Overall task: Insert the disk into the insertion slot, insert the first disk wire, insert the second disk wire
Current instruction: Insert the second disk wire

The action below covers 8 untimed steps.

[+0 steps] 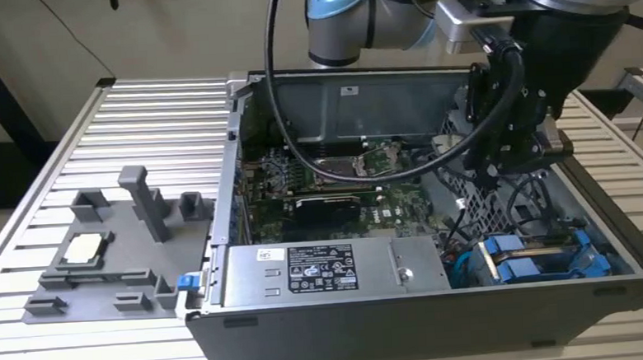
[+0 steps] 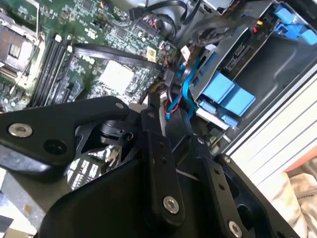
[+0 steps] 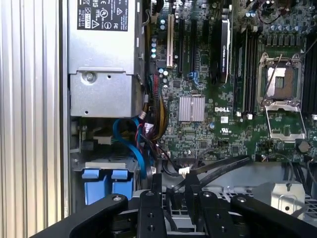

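Note:
The disk's bright blue carrier (image 1: 530, 261) sits inside the insertion slot, a bay of the grey drive cage (image 1: 622, 251) in the case's corner at the exterior view's lower right. Both wrist views show the same blue carrier (image 2: 224, 94) (image 3: 106, 184). My black gripper (image 1: 508, 155) hangs over the perforated panel inside the case, above and behind the cage. A loose blue wire (image 3: 141, 148) (image 2: 187, 82) curls from beside the cage up toward my gripper (image 3: 173, 181) (image 2: 166, 111), with red, black and yellow wires (image 3: 158, 119) next to it.
The open computer case (image 1: 417, 323) lies on a slatted metal table (image 1: 153, 114). Inside are the green motherboard (image 3: 208, 129) and a silver power supply (image 1: 326, 270). A grey fixture with upright posts (image 1: 137, 231) stands at the exterior view's left. The arm's black cable (image 1: 332, 167) loops over the board.

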Motion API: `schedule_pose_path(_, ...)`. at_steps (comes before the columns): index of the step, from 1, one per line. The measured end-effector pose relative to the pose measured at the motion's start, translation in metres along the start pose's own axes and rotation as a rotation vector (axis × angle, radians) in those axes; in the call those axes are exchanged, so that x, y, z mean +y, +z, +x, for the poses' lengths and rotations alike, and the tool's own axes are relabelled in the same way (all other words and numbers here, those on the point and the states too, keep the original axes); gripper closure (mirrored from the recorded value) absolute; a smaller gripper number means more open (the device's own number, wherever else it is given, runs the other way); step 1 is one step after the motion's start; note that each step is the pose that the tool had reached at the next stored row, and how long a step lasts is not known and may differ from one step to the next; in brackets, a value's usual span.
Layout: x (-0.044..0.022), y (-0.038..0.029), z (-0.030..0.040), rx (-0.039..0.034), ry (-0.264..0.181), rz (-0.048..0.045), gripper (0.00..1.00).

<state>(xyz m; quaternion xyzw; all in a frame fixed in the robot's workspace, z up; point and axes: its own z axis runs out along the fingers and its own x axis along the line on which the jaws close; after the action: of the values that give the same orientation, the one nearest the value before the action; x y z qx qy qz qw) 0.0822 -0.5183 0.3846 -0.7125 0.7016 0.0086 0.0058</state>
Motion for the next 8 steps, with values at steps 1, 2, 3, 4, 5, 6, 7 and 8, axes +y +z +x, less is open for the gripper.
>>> schedule_pose_path(1,0.0001,0.0003,-0.0001,0.0,0.0,0.006,0.67)
schedule_pose_path(2,0.0001,0.0005,-0.0002,0.0008,0.0,0.0177,0.67)
schedule_pose_path(3,0.0,0.0006,-0.0003,0.002,-0.001,0.0325,0.67)
schedule_pose_path(4,0.0,0.0009,-0.0004,0.0032,-0.002,0.0483,0.67)
schedule_pose_path(5,0.0001,0.0012,-0.0005,0.0053,-0.003,0.0628,0.67)
schedule_pose_path(6,0.0001,0.0014,-0.0011,0.0101,-0.003,0.0765,0.67)
schedule_pose_path(7,0.0001,0.0016,-0.0023,0.0192,-0.004,0.0871,0.67)
schedule_pose_path(8,0.0001,0.0019,-0.0044,0.0339,-0.005,0.0939,0.67)
